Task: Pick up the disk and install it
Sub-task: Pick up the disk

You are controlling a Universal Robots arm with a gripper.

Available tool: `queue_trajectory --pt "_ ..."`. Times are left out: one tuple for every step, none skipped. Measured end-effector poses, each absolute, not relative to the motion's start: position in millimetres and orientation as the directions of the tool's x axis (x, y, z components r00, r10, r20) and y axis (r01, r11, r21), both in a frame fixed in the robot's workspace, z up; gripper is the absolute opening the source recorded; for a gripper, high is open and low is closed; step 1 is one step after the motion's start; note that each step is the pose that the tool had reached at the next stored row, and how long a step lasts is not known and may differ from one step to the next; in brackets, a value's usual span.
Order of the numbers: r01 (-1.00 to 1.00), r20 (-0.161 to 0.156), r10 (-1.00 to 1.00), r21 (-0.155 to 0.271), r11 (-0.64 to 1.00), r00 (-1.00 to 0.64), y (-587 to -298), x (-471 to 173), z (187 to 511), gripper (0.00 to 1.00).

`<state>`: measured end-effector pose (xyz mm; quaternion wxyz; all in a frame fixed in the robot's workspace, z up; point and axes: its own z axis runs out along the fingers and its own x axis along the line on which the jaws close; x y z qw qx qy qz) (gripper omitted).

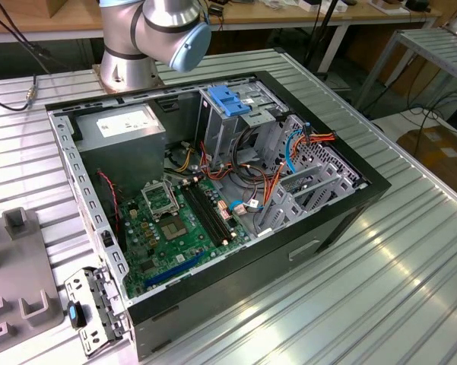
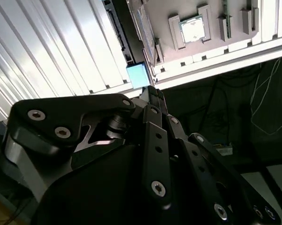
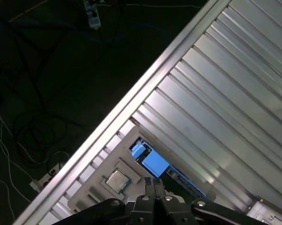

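Shows, in both wrist views, the black metal linkage gripper point(image 2: 152, 93) point(image 3: 153, 183) above a ribbed aluminium table point(image 2: 51, 47) point(image 3: 234, 93), jaws pressed together with nothing between them. Places the flat dark disk with bright blue plastic rails point(image 2: 137, 75) point(image 3: 155, 162) just beyond the jaw tips, apart from them, near the table's edge. Puts a grey moulded tray point(image 2: 178, 51) point(image 3: 90, 187) beside that disk, carrying a square silver processor chip point(image 2: 193, 29) point(image 3: 116, 180).

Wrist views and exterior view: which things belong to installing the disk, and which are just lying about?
For the job:
disk
gripper, close to the disk
open computer case

Lying about:
processor chip
grey fixture tray
metal bracket
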<state>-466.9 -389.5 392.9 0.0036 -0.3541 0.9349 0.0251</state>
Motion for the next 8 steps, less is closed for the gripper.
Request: queue_trajectory --pt "-0.676 -0.024 -0.675 0.044 0.736 -0.737 -389.5 -466.9 392.9 0.11" --pt "-0.69 -0.024 -0.69 0.044 0.722 -0.723 -389.5 -466.9 392.9 0.11" --pt "-0.702 -0.024 -0.701 0.044 0.711 -0.712 -389.5 -466.9 392.9 0.11" --pt "-0.715 -0.024 -0.715 0.044 0.698 -0.699 -389.5 -466.8 392.9 0.11" --pt "-0.728 -0.024 -0.727 0.044 0.685 -0.686 -389.5 -466.8 392.9 0.11" --pt "-0.74 -0.024 -0.74 0.044 0.671 -0.672 -389.5 -466.8 392.8 0.11" --pt "-0.752 -0.024 -0.752 0.044 0.658 -0.659 -389.5 -466.8 392.9 0.11" --pt "-0.77 -0.024 -0.77 0.044 0.636 -0.638 -389.5 -466.8 392.8 0.11"
